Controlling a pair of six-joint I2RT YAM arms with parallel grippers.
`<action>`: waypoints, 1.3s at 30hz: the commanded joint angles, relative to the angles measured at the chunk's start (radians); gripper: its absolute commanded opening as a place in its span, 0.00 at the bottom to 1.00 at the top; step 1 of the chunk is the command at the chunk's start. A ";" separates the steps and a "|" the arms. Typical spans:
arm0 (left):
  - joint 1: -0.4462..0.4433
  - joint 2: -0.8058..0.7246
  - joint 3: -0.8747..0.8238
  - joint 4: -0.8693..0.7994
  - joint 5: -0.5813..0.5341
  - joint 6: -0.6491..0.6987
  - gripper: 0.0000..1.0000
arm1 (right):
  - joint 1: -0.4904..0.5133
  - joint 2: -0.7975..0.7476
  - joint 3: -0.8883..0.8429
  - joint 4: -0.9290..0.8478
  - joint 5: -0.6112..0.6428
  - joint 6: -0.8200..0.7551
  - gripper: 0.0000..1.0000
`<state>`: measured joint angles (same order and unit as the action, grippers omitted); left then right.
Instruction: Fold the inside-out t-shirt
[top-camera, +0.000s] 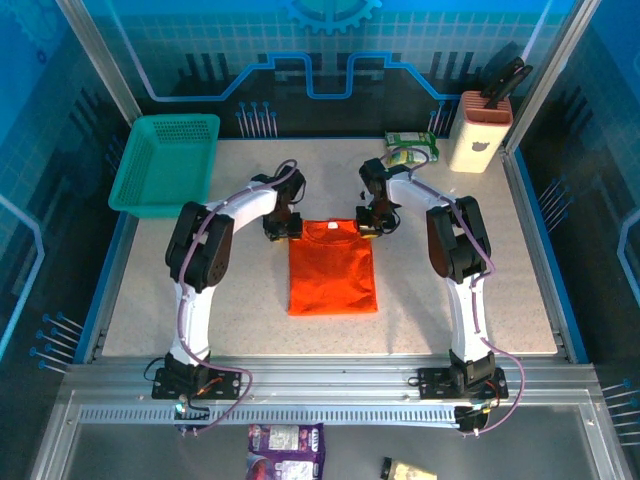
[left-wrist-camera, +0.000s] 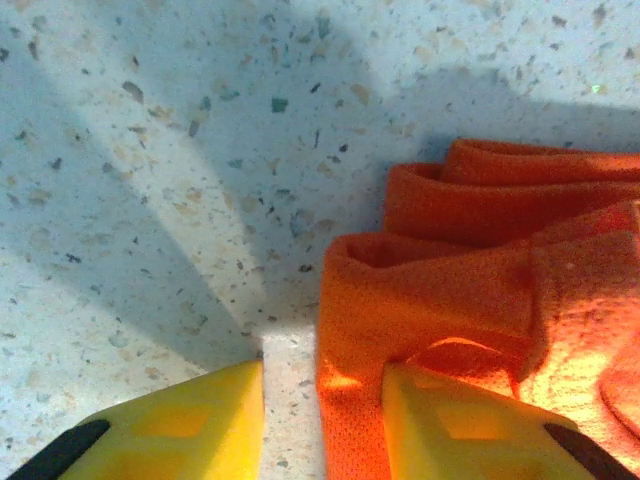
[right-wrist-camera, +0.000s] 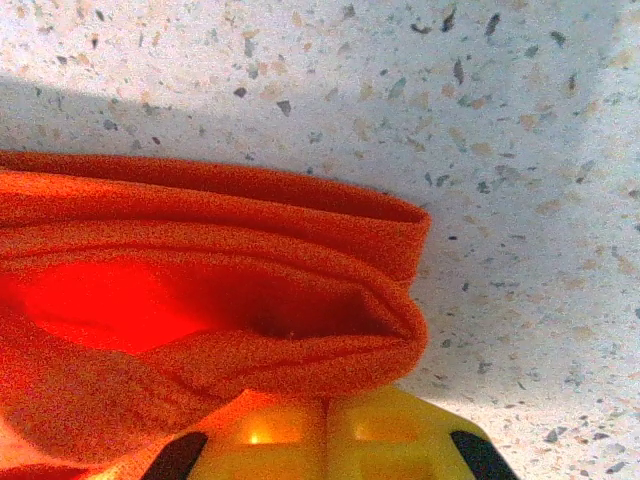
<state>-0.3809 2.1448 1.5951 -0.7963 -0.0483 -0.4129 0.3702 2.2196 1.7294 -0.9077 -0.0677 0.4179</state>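
We judge the shirt (top-camera: 332, 270) light, limp: pinch its 11 and 1 o'clock corners. Right claw (right-wrist-camera: 327, 405) clamps a fold; left claw (left-wrist-camera: 322, 372), narrow, straddles its edge.

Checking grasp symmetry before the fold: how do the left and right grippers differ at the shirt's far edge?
On the left gripper the fingers stand apart; on the right gripper they are pressed together. The left gripper has one finger over the edge of the t-shirt and one over bare table; the right gripper sits against a bunched fold of cloth. Both are low at the shirt's far corners.
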 joint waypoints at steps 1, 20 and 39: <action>-0.074 0.079 0.017 0.015 0.051 -0.007 0.34 | -0.005 0.020 -0.029 -0.045 0.006 -0.009 0.00; -0.088 -0.034 -0.029 0.065 -0.074 -0.034 0.00 | -0.007 0.006 -0.032 -0.036 0.021 -0.013 0.00; 0.022 -0.169 -0.149 0.267 0.302 -0.083 0.05 | -0.046 -0.117 -0.074 0.039 0.034 -0.039 0.00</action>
<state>-0.3672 1.9995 1.4654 -0.5716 0.1303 -0.4721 0.3359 2.1212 1.6604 -0.8623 -0.0360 0.3908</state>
